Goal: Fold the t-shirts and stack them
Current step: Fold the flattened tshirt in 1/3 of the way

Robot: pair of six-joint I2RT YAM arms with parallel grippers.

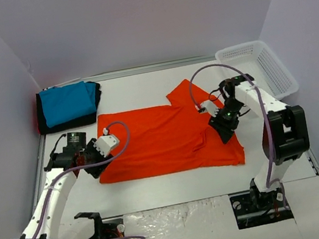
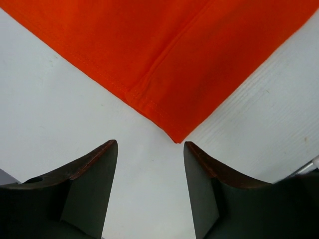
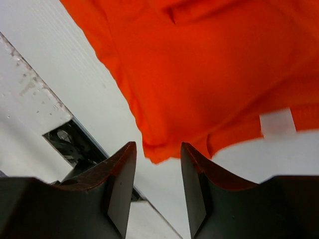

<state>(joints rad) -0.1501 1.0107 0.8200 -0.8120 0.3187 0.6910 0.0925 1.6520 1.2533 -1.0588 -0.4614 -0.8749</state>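
Orange-red t-shirt (image 1: 163, 140): spread flat between the two claws, one sleeve (image 1: 183, 93) thrown beyond the right claw and one side already turned in.
Handling: judged light, limp and unbreakable; it will sag and slide from any hold, so hemmed corners and seams give the surest pinch.
Near-left hem corner (image 2: 175, 135): just ahead of the left gripper (image 2: 149, 144), lying flat on the table and apart from both fingers; the likeliest place to take hold.
Left gripper, state: released, jaws part open, nothing between them.
Right gripper (image 3: 157, 145), state: jaws apart; the shirt edge lies on the table, well below the tips, not clamped.
Neck label (image 3: 277, 123): white, ahead and to the side of the right gripper.
Turquoise t-shirt (image 1: 69, 102): folded, well beyond the left gripper, stacked on a black t-shirt (image 1: 74, 123).
Table (image 1: 158, 184): white, matt, faintly ribbed; cloth should drag across it easily.
Basket (image 1: 240, 49): white mesh, beyond the right gripper at the far corner.
Walls (image 1: 129, 19): pale, closing in three sides.
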